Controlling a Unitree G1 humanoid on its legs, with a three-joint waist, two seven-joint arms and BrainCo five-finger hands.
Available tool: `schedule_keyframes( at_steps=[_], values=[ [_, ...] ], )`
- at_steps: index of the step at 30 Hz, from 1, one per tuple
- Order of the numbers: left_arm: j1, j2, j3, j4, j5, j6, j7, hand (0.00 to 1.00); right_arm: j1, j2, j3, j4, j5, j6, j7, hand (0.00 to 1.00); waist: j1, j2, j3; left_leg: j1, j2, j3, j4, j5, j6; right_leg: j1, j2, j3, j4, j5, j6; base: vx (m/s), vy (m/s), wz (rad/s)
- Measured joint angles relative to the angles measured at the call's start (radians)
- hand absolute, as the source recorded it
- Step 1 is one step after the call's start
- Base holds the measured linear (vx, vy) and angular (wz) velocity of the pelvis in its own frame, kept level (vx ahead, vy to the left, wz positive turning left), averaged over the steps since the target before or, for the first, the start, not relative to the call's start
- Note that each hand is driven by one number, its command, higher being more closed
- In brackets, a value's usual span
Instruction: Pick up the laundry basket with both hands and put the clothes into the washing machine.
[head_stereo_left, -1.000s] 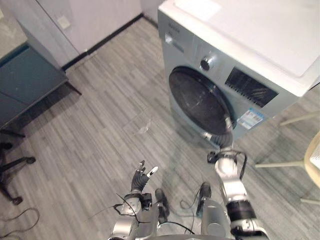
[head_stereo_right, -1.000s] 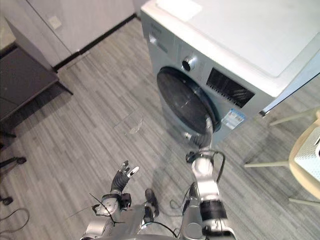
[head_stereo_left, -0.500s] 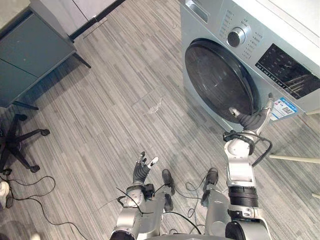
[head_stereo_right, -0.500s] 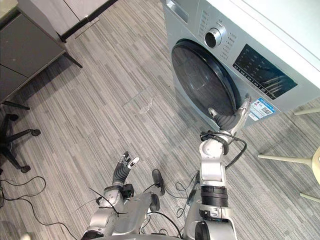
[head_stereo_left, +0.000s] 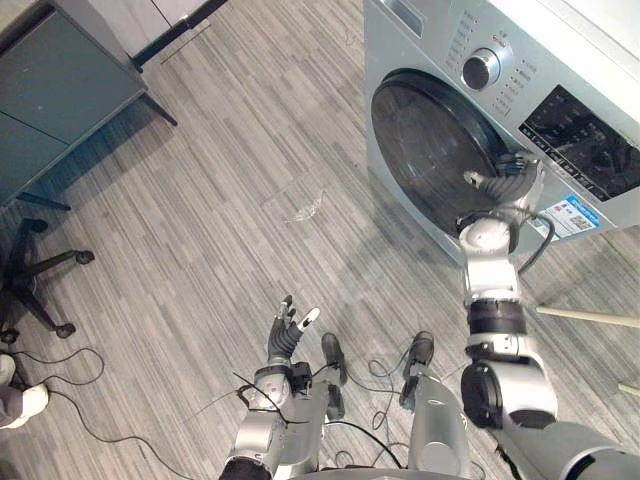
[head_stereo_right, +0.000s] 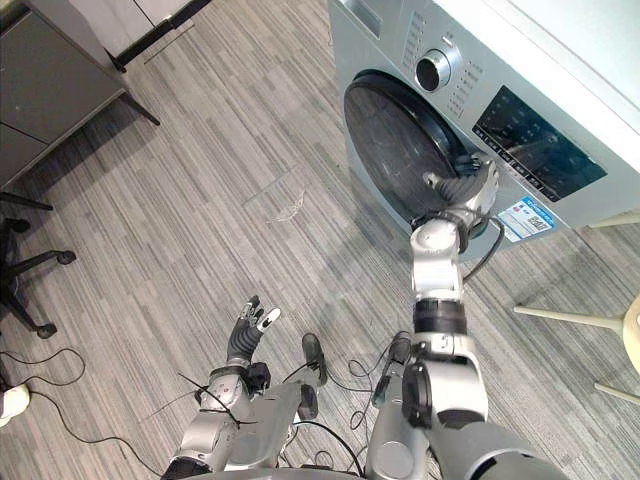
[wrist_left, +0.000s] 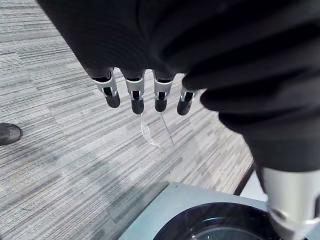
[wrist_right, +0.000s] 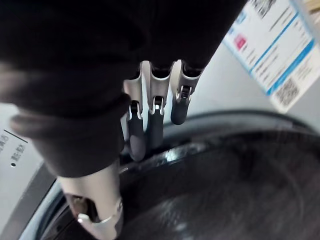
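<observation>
Now right hand (head_stereo_left: 505, 178) higher, at washer door (head_stereo_left: 430, 150) rim.

I can't tell whether my right hand (head_stereo_left: 507, 174) grips the washing machine (head_stereo_left: 402, 48) door (head_stereo_left: 430, 140). The machine's top and the office chair (head_stereo_left: 30, 268) run off frame.

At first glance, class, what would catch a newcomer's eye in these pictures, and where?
The silver washing machine at upper right, with the right hand at the rim of its dark round door. Low in the middle, the left hand hangs open over the grey floor.
</observation>
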Motion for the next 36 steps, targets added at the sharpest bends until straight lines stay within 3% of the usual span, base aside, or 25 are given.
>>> schedule_keyframes(
  at_steps=[5, 6, 9, 14, 16, 20, 24, 30, 33, 36],
  values=[
    [-0.010, 0.003, 0.017, -0.007, -0.003, 0.009, -0.045, 0.00, -0.073, -0.088, -0.021, 0.187, 0.363, -0.094, 0.137, 0.00, 0.007, 0.012, 0.007, -0.001, 0.002, -0.001, 0.019, 0.000, 0.000, 0.032, 0.009, -0.001, -0.049, 0.032, -0.001, 0.02, 0.007, 0.00],
    [-0.009, 0.005, 0.017, -0.008, -0.003, 0.011, -0.062, 0.00, -0.094, -0.120, -0.004, 0.242, 0.488, -0.111, 0.200, 0.00, 0.008, 0.015, 0.008, -0.001, 0.002, 0.001, 0.022, 0.000, 0.000, 0.032, 0.010, 0.002, -0.053, 0.036, -0.001, -0.04, 0.026, -0.05],
    [0.004, 0.015, 0.015, -0.007, 0.001, 0.036, -0.128, 0.00, -0.099, -0.195, 0.160, 0.284, 0.781, -0.143, 0.423, 0.00, 0.007, 0.020, 0.018, -0.005, 0.009, 0.002, 0.022, 0.000, 0.001, 0.032, 0.022, 0.008, -0.072, 0.054, -0.008, -0.07, 0.013, -0.09],
    [0.033, 0.031, 0.007, -0.005, 0.001, 0.040, -0.175, 0.00, -0.003, -0.202, 0.374, 0.238, 1.011, -0.183, 0.585, 0.00, 0.004, 0.019, 0.019, -0.005, 0.032, 0.002, 0.021, -0.001, 0.001, 0.047, 0.052, 0.007, -0.108, 0.069, -0.022, -0.03, -0.032, -0.05],
    [0.036, 0.037, 0.002, 0.004, 0.002, 0.039, -0.193, 0.00, 0.119, -0.202, 0.512, 0.137, 1.109, -0.189, 0.645, 0.00, 0.001, 0.019, 0.019, 0.001, 0.045, 0.001, 0.021, -0.001, 0.001, 0.060, 0.068, 0.004, -0.123, 0.072, -0.027, 0.04, -0.036, -0.03],
    [0.043, 0.037, -0.002, 0.003, 0.002, 0.036, -0.194, 0.00, 0.290, -0.171, 0.658, 0.084, 1.149, -0.169, 0.722, 0.00, -0.015, 0.017, 0.018, 0.021, 0.054, 0.004, 0.020, -0.001, 0.001, 0.084, 0.079, 0.003, -0.137, 0.072, -0.027, 0.07, -0.007, -0.04],
    [0.033, 0.045, 0.000, -0.019, 0.005, 0.037, -0.193, 0.00, 0.383, -0.135, 0.656, 0.084, 1.185, -0.171, 0.734, 0.00, -0.020, 0.010, 0.014, 0.038, 0.053, 0.008, 0.017, -0.002, 0.000, 0.100, 0.080, 0.004, -0.141, 0.072, -0.027, 0.04, 0.017, -0.01],
    [-0.011, 0.092, 0.064, -0.177, 0.122, 0.008, -0.149, 0.00, 0.506, -0.041, 0.624, 0.095, 1.140, -0.196, 0.731, 0.00, -0.022, -0.043, -0.024, 0.057, 0.055, 0.010, 0.016, -0.003, -0.001, 0.124, 0.083, 0.005, -0.155, 0.074, -0.028, 0.00, 0.006, 0.00],
    [-0.074, 0.117, 0.094, -0.173, 0.233, -0.005, -0.080, 0.00, 0.540, 0.003, 0.626, 0.109, 1.085, -0.219, 0.708, 0.00, -0.030, -0.058, -0.034, 0.058, 0.055, 0.015, 0.016, -0.004, -0.002, 0.124, 0.083, 0.008, -0.159, 0.080, -0.029, 0.00, 0.030, -0.04],
    [-0.143, 0.161, 0.089, -0.085, 0.248, -0.029, -0.060, 0.00, 0.546, 0.026, 0.632, 0.115, 1.054, -0.229, 0.706, 0.00, -0.041, -0.060, -0.036, 0.051, 0.055, 0.031, 0.019, -0.005, -0.005, 0.113, 0.084, 0.023, -0.172, 0.095, -0.031, -0.01, 0.031, -0.14]
  ],
)
